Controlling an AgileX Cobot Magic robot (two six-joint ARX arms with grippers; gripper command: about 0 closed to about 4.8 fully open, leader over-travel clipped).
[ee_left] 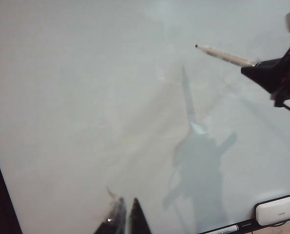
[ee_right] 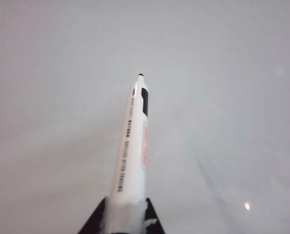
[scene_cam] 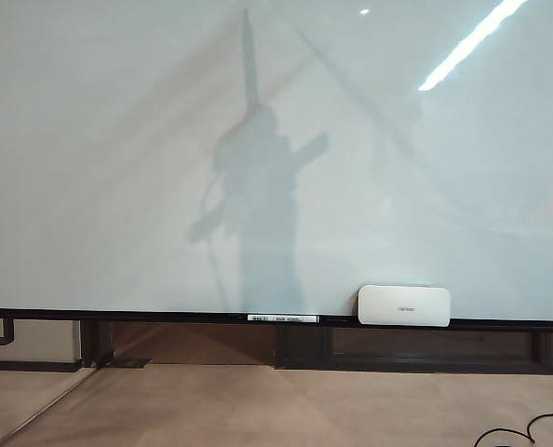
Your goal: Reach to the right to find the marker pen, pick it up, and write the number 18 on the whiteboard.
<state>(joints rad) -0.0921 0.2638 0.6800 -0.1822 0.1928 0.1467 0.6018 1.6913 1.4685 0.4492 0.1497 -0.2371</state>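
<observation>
Exterior view first: the whiteboard (scene_cam: 118,140) fills nearly the whole frame, and its surface is bare, with no stroke of the number 18 anywhere on it; only a grey shadow of an arm with a long thin thing at top centre falls across the middle. On the ledge at the bottom sit a white eraser (scene_cam: 404,305), right of centre, and just left of it a spare barcode-labelled pen (scene_cam: 283,318) lying flat. Neither arm shows here. Left wrist view: the left gripper (ee_left: 126,218) pokes in at the bottom centre with its fingers close together, almost touching, and nothing between them, well clear of any object. At the upper right the right gripper (ee_left: 269,73) comes in as a dark mass, holding the marker pen (ee_left: 225,55), whose tip points toward upper centre; whether the tip touches the board I cannot tell. The eraser and spare pen sit at the lower right. Right wrist view: the right gripper's fingers (ee_right: 93,222) at the bottom centre are clamped on the pen's white, printed barrel, the dark tip aimed at blank board. So I judge finding and picking up done; the writing has not begun and all of it remains.
</observation>
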